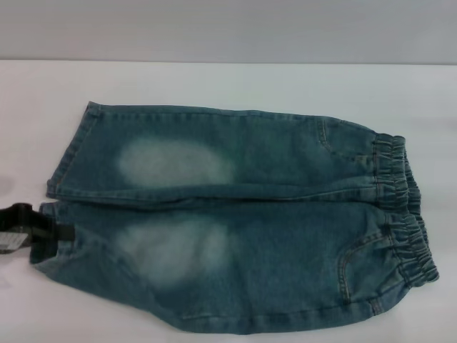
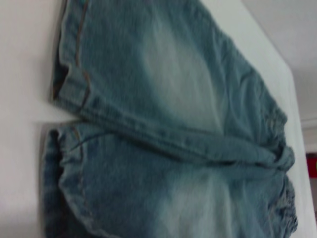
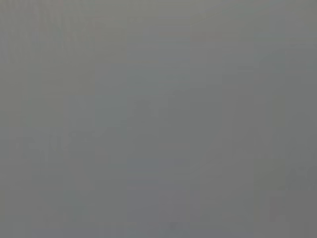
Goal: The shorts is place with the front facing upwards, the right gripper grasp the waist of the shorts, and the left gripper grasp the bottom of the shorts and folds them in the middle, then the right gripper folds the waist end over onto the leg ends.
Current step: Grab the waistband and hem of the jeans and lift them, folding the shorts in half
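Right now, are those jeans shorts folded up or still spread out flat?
Spread out flat. The shorts lie open on the white table, both legs side by side, waistband on the right. The left hand sits at the near leg's hem.

Evenly and softly lit from above; no glare. Faint narrow shadow along the near edge of the shorts point(image 1: 243, 221) on the white table point(image 1: 214, 82). Slightly soft focus across the head view. Heavy blur in the left wrist view, strongest toward the leg hems. Right wrist view uniformly grey, featureless, no detail resolved.
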Robot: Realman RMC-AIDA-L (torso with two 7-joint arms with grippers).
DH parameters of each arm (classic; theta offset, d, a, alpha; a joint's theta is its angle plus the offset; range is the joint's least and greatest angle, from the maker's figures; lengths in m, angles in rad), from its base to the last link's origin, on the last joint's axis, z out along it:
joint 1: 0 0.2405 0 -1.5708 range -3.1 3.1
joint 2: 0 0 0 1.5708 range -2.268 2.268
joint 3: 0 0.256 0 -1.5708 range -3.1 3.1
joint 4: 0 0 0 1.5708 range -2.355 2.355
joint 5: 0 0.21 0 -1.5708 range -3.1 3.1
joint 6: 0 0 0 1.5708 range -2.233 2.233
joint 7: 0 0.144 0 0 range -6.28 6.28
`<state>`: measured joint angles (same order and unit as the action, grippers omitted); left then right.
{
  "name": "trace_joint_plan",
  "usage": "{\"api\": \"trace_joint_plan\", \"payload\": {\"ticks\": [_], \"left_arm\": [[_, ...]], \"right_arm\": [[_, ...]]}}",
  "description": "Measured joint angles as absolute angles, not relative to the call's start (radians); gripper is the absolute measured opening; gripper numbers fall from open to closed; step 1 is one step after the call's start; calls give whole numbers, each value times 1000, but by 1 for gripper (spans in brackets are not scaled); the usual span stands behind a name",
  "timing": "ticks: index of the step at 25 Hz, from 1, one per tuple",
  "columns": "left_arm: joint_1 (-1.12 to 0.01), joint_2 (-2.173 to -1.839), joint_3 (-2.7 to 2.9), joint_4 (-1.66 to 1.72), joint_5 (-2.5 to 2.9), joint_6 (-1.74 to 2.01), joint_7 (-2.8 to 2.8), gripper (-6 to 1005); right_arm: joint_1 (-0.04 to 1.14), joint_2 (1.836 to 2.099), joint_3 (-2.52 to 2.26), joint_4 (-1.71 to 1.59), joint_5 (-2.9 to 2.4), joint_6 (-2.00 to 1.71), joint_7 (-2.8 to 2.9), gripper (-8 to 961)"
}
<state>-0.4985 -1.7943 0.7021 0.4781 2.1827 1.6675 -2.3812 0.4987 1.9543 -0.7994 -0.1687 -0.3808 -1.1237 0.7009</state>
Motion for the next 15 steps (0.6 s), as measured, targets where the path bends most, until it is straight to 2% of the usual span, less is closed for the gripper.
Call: {"api": "trace_joint_plan", "payload": {"ticks": [7, 10, 15], "left_arm": [[-497, -1806, 672, 480, 2177, 1605, -2369, 20], [-497, -1814, 666, 482, 2177, 1580, -2348, 20], [-501, -1834, 628, 506, 2177, 1571, -2316, 22]], "right_arm": [[494, 1947, -805, -277, -584, -1039, 894, 569], [490, 1924, -805, -322, -732, -1027, 1051, 569], [495, 1865, -805, -393, -1014, -1054, 1365, 569]]}}
